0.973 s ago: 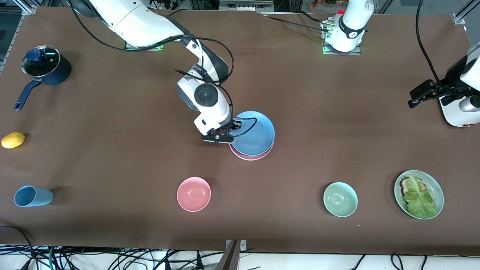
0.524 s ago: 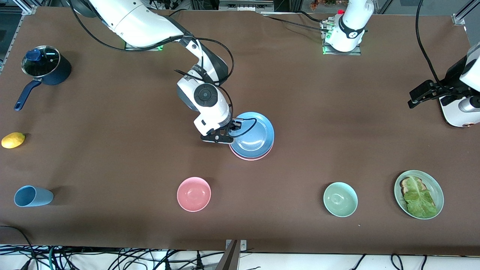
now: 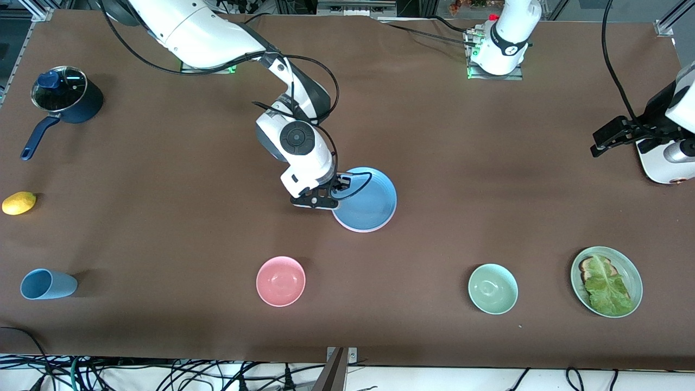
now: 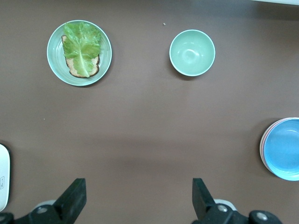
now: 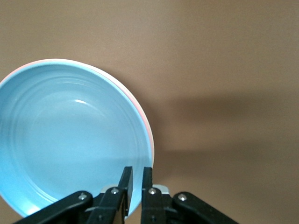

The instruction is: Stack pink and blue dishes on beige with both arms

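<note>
The blue plate lies flat on the pink plate in the middle of the table; a thin pink rim shows under it. My right gripper is at the blue plate's edge toward the right arm's end. Its fingers stand close together with the plate's rim between them. The beige plate's rim shows under the pink plate. My left gripper waits open over bare table at the left arm's end. Its wrist view shows the blue plate at the picture's edge.
Along the table's near side stand a light blue cup, a pink bowl, a green bowl and a green plate with bread and lettuce. A lemon and a lidded pot sit at the right arm's end.
The blue plate has come down from a tilt to lie level on the pink plate, covering it almost fully. The right gripper stayed at its rim. The left arm has not moved.
</note>
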### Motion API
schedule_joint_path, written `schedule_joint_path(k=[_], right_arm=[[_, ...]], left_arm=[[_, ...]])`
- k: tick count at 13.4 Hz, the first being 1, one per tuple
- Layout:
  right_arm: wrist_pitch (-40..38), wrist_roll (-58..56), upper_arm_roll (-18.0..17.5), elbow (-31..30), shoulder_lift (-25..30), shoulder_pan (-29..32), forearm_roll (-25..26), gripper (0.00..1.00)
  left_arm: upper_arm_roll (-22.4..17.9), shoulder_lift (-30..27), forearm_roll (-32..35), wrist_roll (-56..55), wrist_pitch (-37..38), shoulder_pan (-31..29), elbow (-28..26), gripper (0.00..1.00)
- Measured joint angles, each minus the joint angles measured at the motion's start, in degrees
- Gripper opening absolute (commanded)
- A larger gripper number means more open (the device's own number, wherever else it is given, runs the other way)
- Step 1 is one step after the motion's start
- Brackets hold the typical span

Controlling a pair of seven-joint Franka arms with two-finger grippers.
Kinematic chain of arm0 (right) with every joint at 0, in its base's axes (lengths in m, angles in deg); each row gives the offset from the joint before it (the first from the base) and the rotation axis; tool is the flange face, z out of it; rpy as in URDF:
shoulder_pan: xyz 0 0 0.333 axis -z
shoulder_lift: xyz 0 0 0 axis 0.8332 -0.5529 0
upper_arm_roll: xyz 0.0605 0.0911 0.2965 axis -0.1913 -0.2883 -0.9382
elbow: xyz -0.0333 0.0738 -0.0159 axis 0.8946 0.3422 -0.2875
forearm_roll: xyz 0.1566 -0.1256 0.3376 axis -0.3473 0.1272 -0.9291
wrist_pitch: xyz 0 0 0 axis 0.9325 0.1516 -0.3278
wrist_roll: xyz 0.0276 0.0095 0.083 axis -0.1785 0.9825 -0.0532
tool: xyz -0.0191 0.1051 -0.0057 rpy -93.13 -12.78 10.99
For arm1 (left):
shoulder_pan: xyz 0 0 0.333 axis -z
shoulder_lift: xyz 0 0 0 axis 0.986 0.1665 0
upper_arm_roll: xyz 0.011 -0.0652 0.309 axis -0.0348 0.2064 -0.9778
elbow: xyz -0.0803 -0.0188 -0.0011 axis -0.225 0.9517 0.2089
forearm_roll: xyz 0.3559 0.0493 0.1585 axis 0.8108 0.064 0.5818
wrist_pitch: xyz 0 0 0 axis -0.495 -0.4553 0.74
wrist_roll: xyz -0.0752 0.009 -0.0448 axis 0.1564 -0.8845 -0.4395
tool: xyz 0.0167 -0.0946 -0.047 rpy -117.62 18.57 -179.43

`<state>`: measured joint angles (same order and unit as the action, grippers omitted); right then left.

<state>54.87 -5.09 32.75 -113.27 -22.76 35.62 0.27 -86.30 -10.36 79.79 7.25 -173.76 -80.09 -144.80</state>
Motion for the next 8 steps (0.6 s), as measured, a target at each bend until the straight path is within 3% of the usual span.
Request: schedule_joint_path(k=[2, 5, 6, 8], right_arm=[[-0.2, 0.0, 0.2, 1.2, 0.0, 0.1, 0.0, 0.24], [-5.3, -2.8, 0.6, 5.4, 0.0, 1.3, 0.1, 0.52], [-7.2, -4.7, 0.6, 6.7, 0.0, 2.4, 0.1, 0.54], [-10.5, -9.3, 0.6, 8.8, 0.3, 5.2, 0.1, 0.81]], left_arm=[[0.0, 0.0, 0.0, 0.0, 0.0, 0.0, 0.0, 1.00], [0.0, 0.0, 0.0, 0.0, 0.0, 0.0, 0.0, 1.00], [0.0, 0.0, 0.0, 0.0, 0.0, 0.0, 0.0, 1.00], [0.0, 0.0, 0.0, 0.0, 0.0, 0.0, 0.0, 1.00]])
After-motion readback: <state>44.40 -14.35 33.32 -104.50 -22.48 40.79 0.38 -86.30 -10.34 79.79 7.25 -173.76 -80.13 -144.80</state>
